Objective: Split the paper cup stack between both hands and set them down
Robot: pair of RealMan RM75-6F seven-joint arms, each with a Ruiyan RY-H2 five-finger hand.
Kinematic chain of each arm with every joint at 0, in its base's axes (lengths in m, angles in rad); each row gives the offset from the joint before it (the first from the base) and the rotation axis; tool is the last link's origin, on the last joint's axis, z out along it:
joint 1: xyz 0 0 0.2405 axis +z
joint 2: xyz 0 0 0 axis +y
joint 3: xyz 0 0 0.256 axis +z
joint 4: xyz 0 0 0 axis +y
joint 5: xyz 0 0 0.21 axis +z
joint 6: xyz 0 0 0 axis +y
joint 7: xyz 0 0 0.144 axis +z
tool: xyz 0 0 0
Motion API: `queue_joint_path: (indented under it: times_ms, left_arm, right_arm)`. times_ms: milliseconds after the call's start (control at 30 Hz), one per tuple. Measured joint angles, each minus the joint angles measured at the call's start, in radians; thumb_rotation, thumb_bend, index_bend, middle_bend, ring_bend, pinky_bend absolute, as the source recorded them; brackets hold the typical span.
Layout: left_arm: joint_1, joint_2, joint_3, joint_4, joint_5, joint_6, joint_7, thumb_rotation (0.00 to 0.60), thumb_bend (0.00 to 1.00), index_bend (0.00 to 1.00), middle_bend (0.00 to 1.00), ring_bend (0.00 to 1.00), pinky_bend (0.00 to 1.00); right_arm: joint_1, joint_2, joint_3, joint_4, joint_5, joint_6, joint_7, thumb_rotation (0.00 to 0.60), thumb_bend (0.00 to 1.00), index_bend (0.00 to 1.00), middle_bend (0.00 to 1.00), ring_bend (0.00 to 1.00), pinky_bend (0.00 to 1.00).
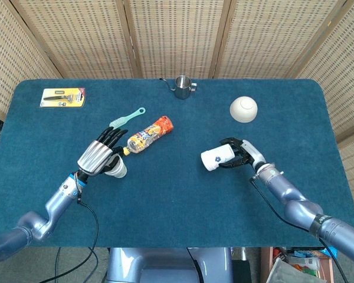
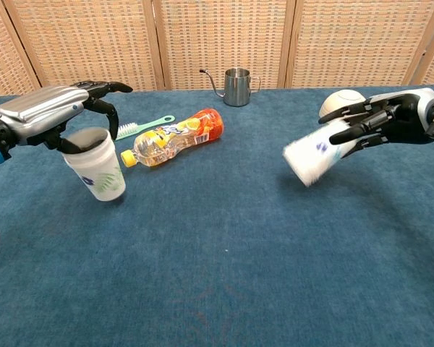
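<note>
two cups, one per hand. left hand (image 2: 47, 112) releases upright cup (image 2: 95, 163) low over worktop (image 2: 224, 246), near bottle (image 2: 175, 136). right hand (image 2: 390, 116) releases tilted cup (image 2: 315, 155) above worktop.

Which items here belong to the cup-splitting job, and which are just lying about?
Job: left cup being released by left hand; right cup being released by right hand.
Lying about: bottle, toothbrush, steel pitcher, white bowl, packaged tool.
</note>
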Motion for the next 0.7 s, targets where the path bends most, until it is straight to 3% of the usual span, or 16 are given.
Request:
queue_joint_path:
  times_ms: [167,367,533,700]
  left_arm:
    - [0.008,0.063,-0.012,-0.086,-0.018,-0.004,0.025,0.600,0.21,0.00,0.00,0.00,0.00]
    - [0.044,0.216,-0.037,-0.254,-0.052,0.027,0.067,0.600,0.20,0.00,0.00,0.00,0.00]
    - [0.118,0.376,-0.067,-0.412,-0.114,0.091,0.097,0.600,0.20,0.00,0.00,0.00,0.00]
    - [0.238,0.493,-0.085,-0.555,-0.207,0.170,0.119,0.600,0.20,0.00,0.00,0.00,0.00]
  right_arm:
    - [-0.037,0.019,0.026,-0.060,-0.088,0.026,-0.002,0.600,0.00,0.00,0.00,0.00,0.00]
    - [-0.112,0.073,0.052,-0.156,-0.216,0.122,0.016,0.600,0.00,0.00,0.00,0.00,0.00]
    - [-0.192,0.131,0.030,-0.210,-0.377,0.282,0.019,0.600,0.00,0.00,0.00,0.00,0.00]
    - [-0.275,0.176,-0.034,-0.203,-0.552,0.518,0.004,0.600,0.00,0.00,0.00,0.00,0.00]
